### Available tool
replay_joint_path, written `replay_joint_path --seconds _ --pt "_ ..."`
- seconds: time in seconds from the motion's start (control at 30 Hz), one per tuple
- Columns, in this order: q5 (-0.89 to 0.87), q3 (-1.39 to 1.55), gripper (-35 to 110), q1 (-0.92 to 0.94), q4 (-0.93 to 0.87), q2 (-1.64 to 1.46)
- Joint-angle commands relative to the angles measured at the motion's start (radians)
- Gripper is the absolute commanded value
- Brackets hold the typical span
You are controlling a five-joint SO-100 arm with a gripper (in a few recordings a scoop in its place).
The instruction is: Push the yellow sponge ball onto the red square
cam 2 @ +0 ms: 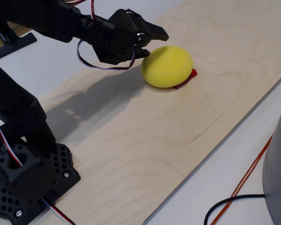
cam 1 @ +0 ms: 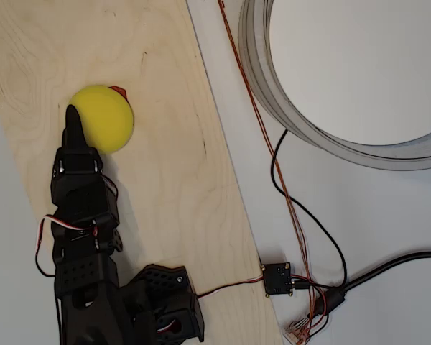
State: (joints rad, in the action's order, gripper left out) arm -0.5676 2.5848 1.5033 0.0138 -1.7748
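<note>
The gripper (cam 2: 152, 37) appears partly open and holds nothing. Its tip touches the yellow sponge ball (cam 2: 167, 66), which sits just ahead, covering most of the red square (cam 2: 189, 76). The foam looks light and soft, and will probably roll easily, so a gentle push low on its side should be enough.

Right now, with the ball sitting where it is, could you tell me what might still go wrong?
The yellow sponge ball already covers most of the red square, and the gripper sits at its left edge. A further push could roll it past the patch. The ball is round on a smooth wooden board, so it may drift off when the gripper withdraws. In the overhead view the fingertip overlaps the ball, so lifting away could drag it.
</note>
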Motion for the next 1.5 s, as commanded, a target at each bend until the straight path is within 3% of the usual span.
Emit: replay_joint_path --seconds 0.0,1.0,1.47 --pt "0.002 0.000 21 0.031 0.043 0.009" --pt "0.058 -0.003 20 0.078 0.074 0.008" --pt "-0.017 0.021 20 0.041 0.072 -0.109"
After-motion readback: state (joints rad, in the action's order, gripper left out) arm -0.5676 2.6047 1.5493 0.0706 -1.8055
